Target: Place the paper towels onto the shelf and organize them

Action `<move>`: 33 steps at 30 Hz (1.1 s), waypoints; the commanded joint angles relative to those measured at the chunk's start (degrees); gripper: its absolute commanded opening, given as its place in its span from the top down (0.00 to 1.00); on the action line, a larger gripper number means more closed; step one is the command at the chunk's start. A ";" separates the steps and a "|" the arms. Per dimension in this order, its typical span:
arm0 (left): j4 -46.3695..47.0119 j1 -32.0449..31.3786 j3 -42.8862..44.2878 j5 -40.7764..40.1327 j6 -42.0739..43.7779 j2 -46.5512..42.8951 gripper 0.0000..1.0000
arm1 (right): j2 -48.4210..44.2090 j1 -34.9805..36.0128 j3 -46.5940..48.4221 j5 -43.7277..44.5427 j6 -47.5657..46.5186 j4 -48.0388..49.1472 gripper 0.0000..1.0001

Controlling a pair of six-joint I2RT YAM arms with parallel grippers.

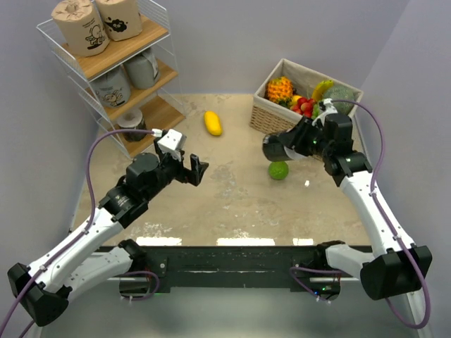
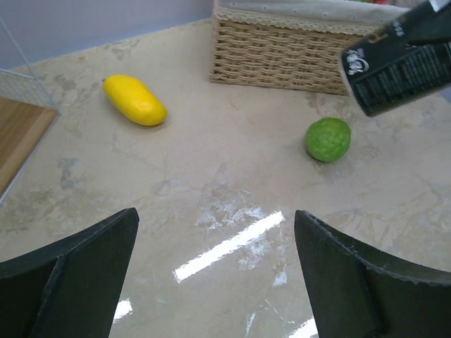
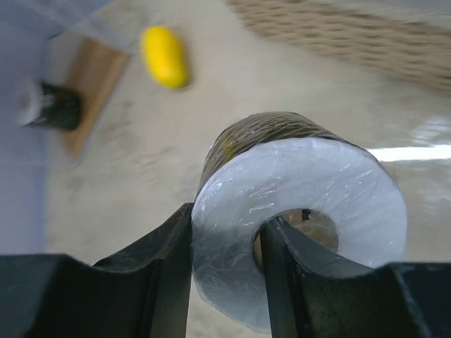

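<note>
My right gripper (image 1: 290, 146) is shut on a dark grey paper towel roll (image 3: 296, 204): one finger is in its core hole, the other on its outer wall. It holds the roll above the table, in front of the basket; the roll also shows in the left wrist view (image 2: 398, 60). My left gripper (image 1: 194, 170) is open and empty over the table's middle left. The white wire shelf (image 1: 163, 32) stands at the back left. Two tan rolls (image 1: 79, 24) stand on its top board, pale grey rolls (image 1: 113, 88) on the middle board, and a dark roll (image 1: 132, 123) on the bottom board.
A yellow mango (image 1: 213, 123) lies near the shelf. A green lime (image 1: 278, 170) lies below the held roll. A wicker fruit basket (image 1: 271, 116) stands at the back right. Walls close in on the left and right.
</note>
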 commanded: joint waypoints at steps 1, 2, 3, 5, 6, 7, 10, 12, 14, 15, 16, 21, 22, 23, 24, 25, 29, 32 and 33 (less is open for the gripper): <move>1.82 -0.11 3.11 9.10 -7.45 0.59 0.04 | -1.56 4.99 -1.07 -20.82 10.33 18.79 0.68; 2.26 -0.10 3.20 10.16 -8.78 0.51 0.04 | -1.91 5.26 -1.77 -25.46 12.60 23.60 0.68; 2.70 -0.10 3.55 12.52 -10.10 0.50 0.04 | -2.26 5.61 -2.38 -27.50 13.93 25.65 0.68; 4.81 -0.10 3.90 14.99 -13.79 0.42 0.04 | -3.31 5.79 -4.13 -31.20 17.61 32.92 0.68; 5.95 -0.02 4.34 17.61 -15.02 0.50 0.04 | -3.66 5.79 -4.84 -34.09 18.76 35.05 0.67; 8.40 -0.02 4.51 19.03 -17.38 0.50 0.04 | -4.10 6.05 -5.63 -35.60 19.99 37.25 0.67; 14.63 -0.02 5.48 24.22 -21.87 1.38 0.04 | -4.81 6.14 -8.62 -39.65 25.35 45.16 0.67; 17.63 0.07 5.83 27.20 -24.16 1.91 0.05 | -5.51 6.23 -10.90 -41.05 30.79 51.92 0.66; 22.20 0.16 5.84 29.06 -27.41 2.35 0.05 | -6.04 6.32 -13.27 -41.93 37.19 60.33 0.66; 23.44 0.16 5.83 30.81 -28.38 2.87 0.05 | -6.13 6.49 -13.89 -42.20 39.23 63.34 0.66; 25.97 0.16 5.75 31.52 -30.13 3.23 0.05 | -6.13 6.58 -14.34 -42.46 40.90 67.46 0.66; 30.74 0.16 5.31 35.13 -33.84 5.86 0.08 | -6.57 7.02 -15.66 -42.64 46.19 73.13 0.65; 32.31 0.16 5.22 35.57 -34.54 6.04 0.09 | -6.65 7.28 -15.75 -42.73 46.46 73.57 0.65; 32.94 0.07 5.05 35.92 -34.89 6.30 0.09 | -6.74 7.46 -15.83 -42.73 46.63 73.57 0.65; 33.46 0.07 4.87 36.18 -34.98 6.57 0.10 | -6.92 7.46 -15.92 -42.73 46.72 73.66 0.65; 34.34 0.16 4.69 36.36 -35.24 6.74 0.11 | -7.01 7.63 -16.27 -42.64 46.98 74.27 0.64; 35.40 0.16 4.17 36.19 -35.16 7.10 0.12 | -7.27 7.99 -16.80 -42.20 48.04 75.06 0.64; 36.72 0.07 3.90 36.71 -35.16 7.80 0.12 | -7.01 8.78 -16.89 -42.11 48.04 75.06 0.65; 36.81 0.16 4.07 37.06 -35.16 8.41 0.13 | -6.83 8.95 -16.89 -41.94 48.13 75.06 0.64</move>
